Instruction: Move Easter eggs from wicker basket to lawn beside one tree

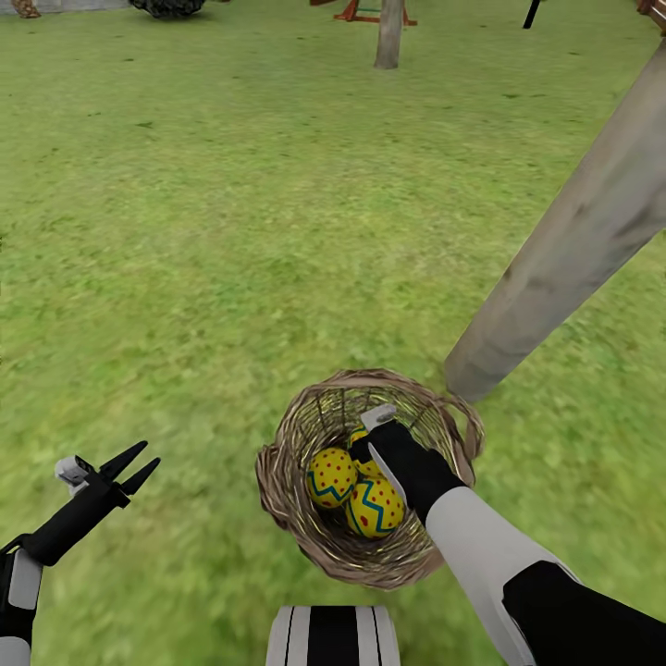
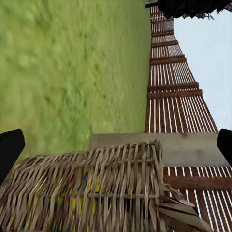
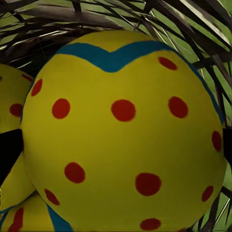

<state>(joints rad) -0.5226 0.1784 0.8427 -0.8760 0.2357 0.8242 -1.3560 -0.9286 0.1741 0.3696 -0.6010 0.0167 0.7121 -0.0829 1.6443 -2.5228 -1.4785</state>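
Eggs (image 1: 331, 477) all lie in the basket (image 1: 277, 490) on the lawn (image 1: 185, 231), right at the foot of a pale trunk (image 1: 564, 250). We have the right gripper (image 1: 370, 442) down among them, and its camera shows one egg (image 3: 123, 130) dead ahead, sitting between the dark finger edges at either side, so the jaws look spread around it, not yet gripping as far as we can judge. Our left gripper (image 1: 139, 465) hangs wide open beside the basket, farther off; right is nearer.
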